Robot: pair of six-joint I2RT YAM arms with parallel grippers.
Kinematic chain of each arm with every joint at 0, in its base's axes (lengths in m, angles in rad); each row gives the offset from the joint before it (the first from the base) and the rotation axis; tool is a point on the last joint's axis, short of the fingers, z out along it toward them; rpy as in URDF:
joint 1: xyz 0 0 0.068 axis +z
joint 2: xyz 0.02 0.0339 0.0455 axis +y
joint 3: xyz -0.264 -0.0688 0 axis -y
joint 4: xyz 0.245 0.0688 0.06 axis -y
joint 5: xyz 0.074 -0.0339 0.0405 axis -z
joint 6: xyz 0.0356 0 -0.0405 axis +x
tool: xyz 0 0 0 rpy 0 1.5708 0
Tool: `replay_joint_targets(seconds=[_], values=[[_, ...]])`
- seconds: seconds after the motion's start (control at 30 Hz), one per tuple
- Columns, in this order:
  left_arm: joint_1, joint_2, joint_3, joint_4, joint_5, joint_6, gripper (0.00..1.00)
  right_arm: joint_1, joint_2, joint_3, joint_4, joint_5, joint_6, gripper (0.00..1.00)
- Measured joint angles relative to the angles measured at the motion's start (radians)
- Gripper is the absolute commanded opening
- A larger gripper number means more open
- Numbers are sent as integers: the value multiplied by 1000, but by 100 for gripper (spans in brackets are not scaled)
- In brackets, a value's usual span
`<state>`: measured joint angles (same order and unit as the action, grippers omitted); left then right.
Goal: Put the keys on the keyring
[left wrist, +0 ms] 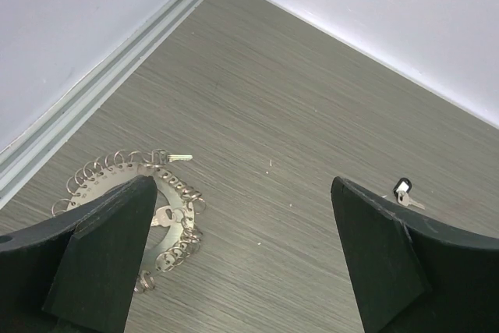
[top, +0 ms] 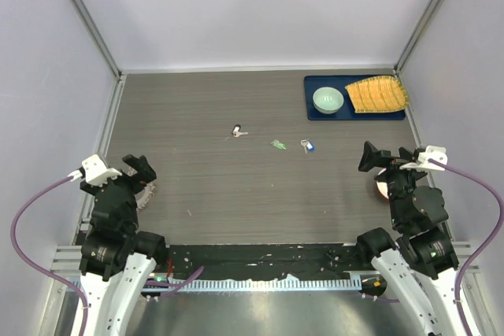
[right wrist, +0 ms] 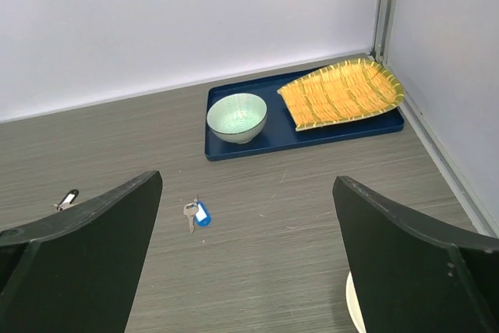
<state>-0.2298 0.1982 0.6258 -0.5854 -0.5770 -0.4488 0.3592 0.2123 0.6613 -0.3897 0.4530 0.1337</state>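
Note:
Three small keys lie mid-table: a green-headed one [top: 278, 145], a blue-tagged one [top: 307, 145] [right wrist: 196, 214] and a black-headed one [top: 236, 131] [left wrist: 404, 191] [right wrist: 68, 199]. The keyring [left wrist: 178, 207], a flat metal ring edged with many small split rings, lies at the near left. It is partly hidden under my left gripper [top: 126, 179] [left wrist: 242, 185], which hovers open and empty over it. One silver key [left wrist: 179, 157] sticks out from the keyring's far rim. My right gripper [top: 387, 161] [right wrist: 246, 178] stands open and empty at the near right, the blue key ahead of its left finger.
A dark blue tray [top: 354, 116] [right wrist: 277, 126] at the far right holds a pale green bowl [top: 327, 100] [right wrist: 237, 117] and an orange woven mat [top: 378, 94] [right wrist: 341, 93]. A white round object [top: 381, 186] [right wrist: 352, 302] sits under the right gripper. Walls close off three sides.

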Motion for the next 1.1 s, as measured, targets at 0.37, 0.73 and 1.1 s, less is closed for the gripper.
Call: replay_joint_targets(seconds=[0.37,0.73,1.1], values=[[0,24,0,-18,-10,-51,100,0,-5,-5,8,-2,-1,99],[0,169,12,-150,-19,-253,100,1,31,-5,8,-21,-3,100],[1,480,-69,-126,-68,-472,96,39,-14,-24,15,-92,1,100]])
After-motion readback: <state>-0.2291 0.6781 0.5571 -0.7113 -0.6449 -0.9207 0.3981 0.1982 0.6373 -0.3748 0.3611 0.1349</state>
